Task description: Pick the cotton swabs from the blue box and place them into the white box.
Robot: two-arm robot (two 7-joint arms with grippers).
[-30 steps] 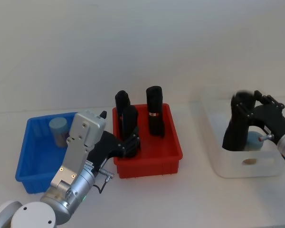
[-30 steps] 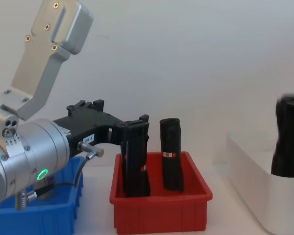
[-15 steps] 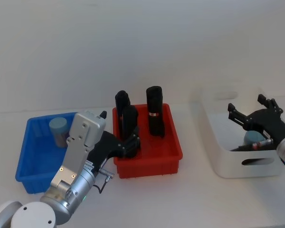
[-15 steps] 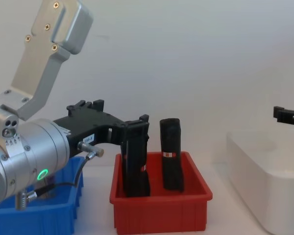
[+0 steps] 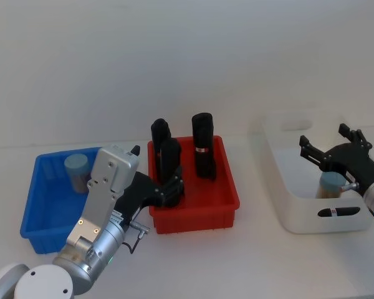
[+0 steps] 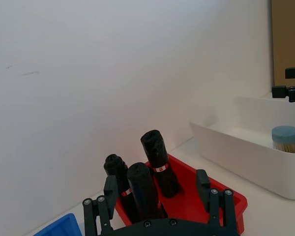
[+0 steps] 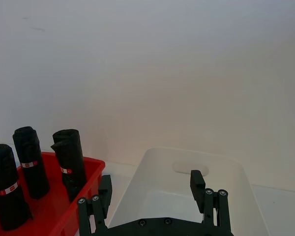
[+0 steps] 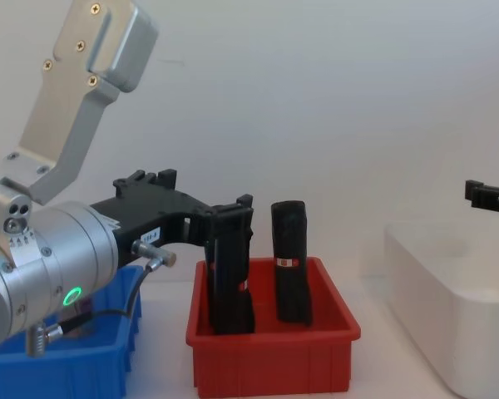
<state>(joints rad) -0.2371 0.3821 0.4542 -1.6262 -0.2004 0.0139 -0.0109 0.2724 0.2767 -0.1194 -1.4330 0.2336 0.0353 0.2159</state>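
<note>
white box [image 5: 280,187] swab tub [image 5: 330,184] below right gripper [image 5: 331,148]

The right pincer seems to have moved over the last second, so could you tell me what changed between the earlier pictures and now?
The right pincer was above the white box, then opened and now hangs above it. A black roll it let go lies in that box. The left pincer, the blue box with its remaining tub, and the red bin of black rolls stayed put.

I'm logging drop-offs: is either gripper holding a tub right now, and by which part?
Neither. The right gripper hangs open above the white box, where one cotton swab tub stands free. The left gripper is open and empty.
</note>
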